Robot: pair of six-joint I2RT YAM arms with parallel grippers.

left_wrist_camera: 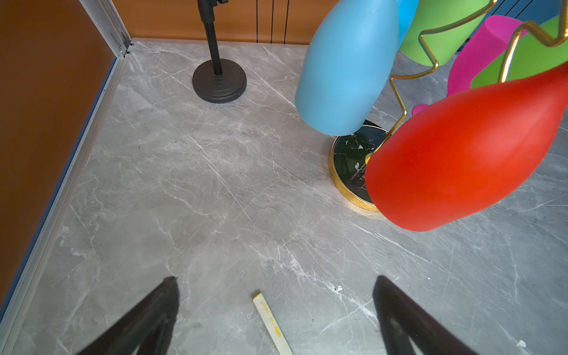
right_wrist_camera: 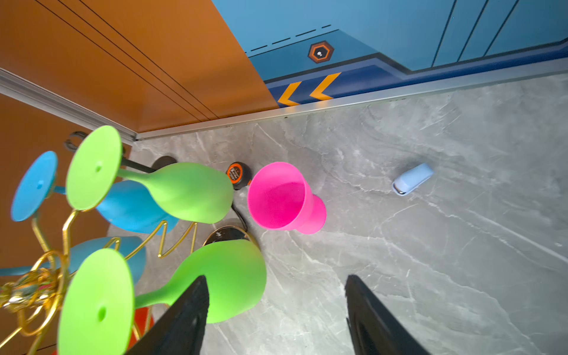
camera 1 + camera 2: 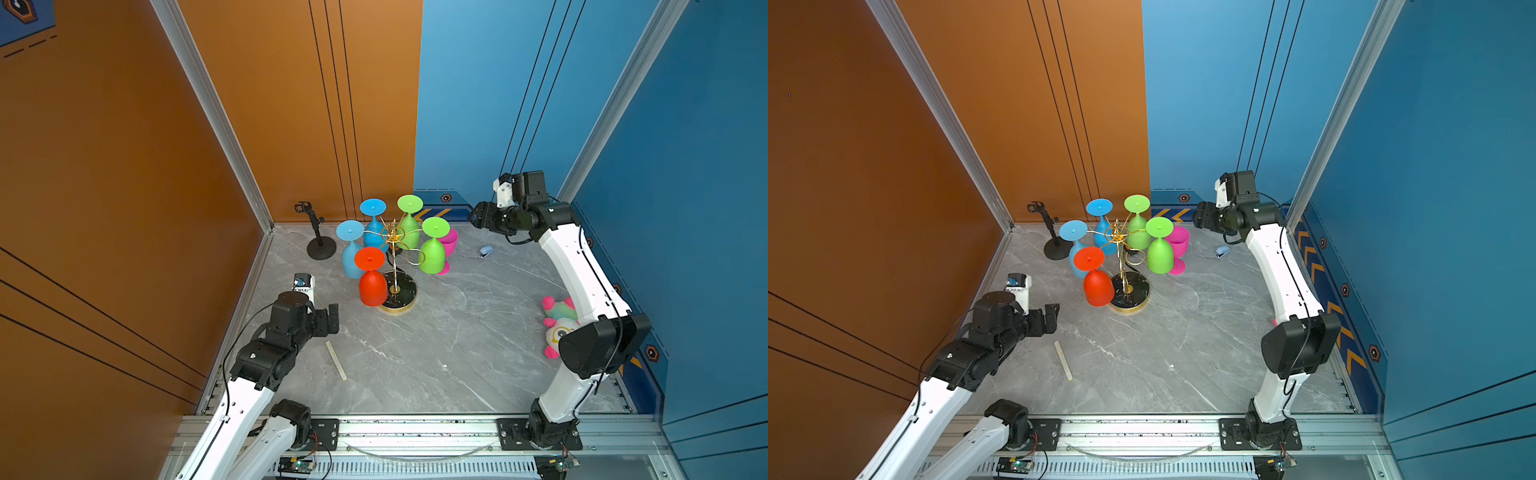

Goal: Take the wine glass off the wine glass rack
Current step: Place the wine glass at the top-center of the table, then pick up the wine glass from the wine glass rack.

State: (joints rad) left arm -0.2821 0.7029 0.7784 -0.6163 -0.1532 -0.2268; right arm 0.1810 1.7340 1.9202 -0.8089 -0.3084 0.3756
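Observation:
The wine glass rack (image 3: 395,266) (image 3: 1122,266) is a gold wire stand on a round black base (image 1: 353,159), left of the table's middle. Two blue, two green and a red wine glass (image 3: 372,286) (image 3: 1097,286) (image 1: 461,153) hang on it upside down. One ring arm (image 3: 415,257) holds nothing. A pink wine glass (image 3: 450,241) (image 3: 1177,245) (image 2: 276,196) stands upright on the table just behind the nearer green glass (image 3: 432,253). My right gripper (image 3: 473,216) (image 3: 1198,216) (image 2: 275,278) hovers open and empty, high at the back right. My left gripper (image 3: 334,318) (image 3: 1054,316) (image 1: 276,278) is open and empty, front left of the rack.
A short black stand (image 3: 320,245) is at the back left. A small pale-blue stapler lies at the back right, a plush toy (image 3: 559,320) by the right wall, a cream ruler strip (image 3: 336,359) near my left gripper, a tape measure (image 2: 235,173) behind the rack.

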